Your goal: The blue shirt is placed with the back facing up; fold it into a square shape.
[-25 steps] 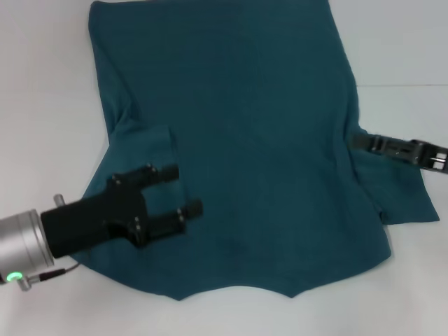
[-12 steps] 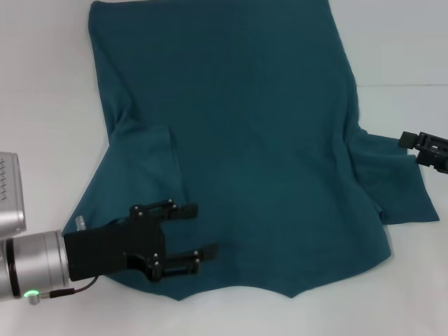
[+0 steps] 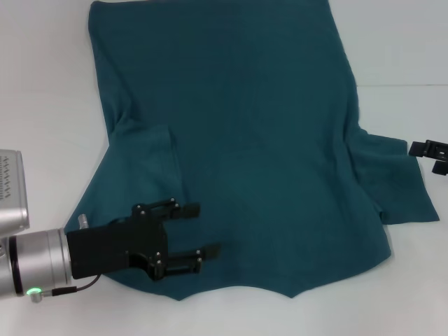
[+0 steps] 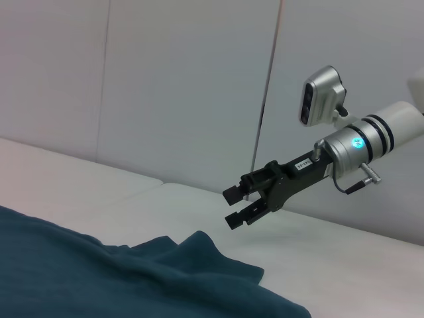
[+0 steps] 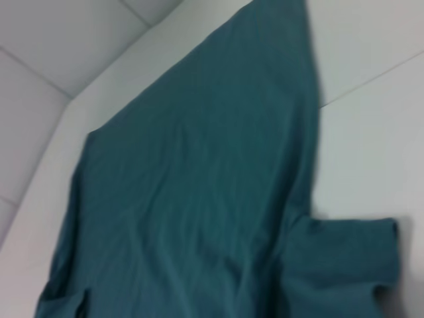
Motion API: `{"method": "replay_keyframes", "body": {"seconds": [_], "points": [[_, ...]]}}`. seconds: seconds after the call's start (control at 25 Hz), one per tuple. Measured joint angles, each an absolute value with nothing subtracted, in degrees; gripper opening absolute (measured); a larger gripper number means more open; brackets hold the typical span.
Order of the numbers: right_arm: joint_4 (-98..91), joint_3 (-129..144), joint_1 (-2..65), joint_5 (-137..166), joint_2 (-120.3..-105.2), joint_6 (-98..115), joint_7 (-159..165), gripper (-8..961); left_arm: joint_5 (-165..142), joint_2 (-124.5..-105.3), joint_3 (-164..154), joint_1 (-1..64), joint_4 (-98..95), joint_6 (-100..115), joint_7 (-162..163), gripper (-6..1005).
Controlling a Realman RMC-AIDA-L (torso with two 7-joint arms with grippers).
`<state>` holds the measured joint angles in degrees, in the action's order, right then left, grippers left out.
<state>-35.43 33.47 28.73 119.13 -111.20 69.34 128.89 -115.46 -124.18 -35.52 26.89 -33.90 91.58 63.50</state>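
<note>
The blue shirt (image 3: 245,140) lies spread on the white table (image 3: 42,105), its hem at the far side and its collar edge toward me. Its left sleeve (image 3: 143,150) lies folded in over the body, and its right sleeve (image 3: 392,178) sticks out to the right. My left gripper (image 3: 204,229) hovers open over the shirt's near left corner, holding nothing. At the right edge, my right gripper (image 3: 428,150) sits just past the right sleeve's end. The left wrist view shows the right gripper (image 4: 233,207) open and empty above the table, beyond the shirt (image 4: 99,278). The right wrist view looks along the shirt (image 5: 199,179).
White table surface surrounds the shirt on the left, right and near sides. A seam line crosses the table (image 3: 399,85) at the right. White wall panels (image 4: 165,86) stand behind the table.
My left gripper moved from beside the folded left sleeve toward the near collar edge, then nearly stopped. My right gripper drew back to the right, off the right sleeve.
</note>
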Motion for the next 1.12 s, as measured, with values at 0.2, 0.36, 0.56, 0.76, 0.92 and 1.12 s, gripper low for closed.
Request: {"method": "replay_keyframes", "body": {"seconds": [0.2,0.36,0.56,0.76,0.92,1.12], "points": [[-35.03,33.51,28.93,119.53,-111.77,65.73,128.71,883,-115.56,-124.19,-35.49,26.89,-33.91,91.39,63.50,794],[-34.86,33.50,29.27,119.59,-113.16,61.93,127.01,883,-115.58,-124.19,-35.53,27.03,-33.93,91.14,63.49,795],[-34.28,33.50,30.12,119.62,-114.88,58.23,125.32,882,-115.58,-124.19,-35.56,27.14,-33.93,90.99,63.50,795],[-31.02,33.57,31.49,119.61,-115.00,54.85,123.86,881,-115.58,-124.13,-35.48,27.16,-33.93,90.96,63.57,794],[-29.81,33.27,31.95,119.30,-115.13,54.10,122.33,880,-115.58,-124.09,-35.33,27.16,-33.94,90.88,63.99,794],[-29.59,32.93,31.98,118.47,-115.68,54.30,121.10,879,-115.58,-124.02,-35.25,27.23,-33.98,90.41,64.23,794]]}}
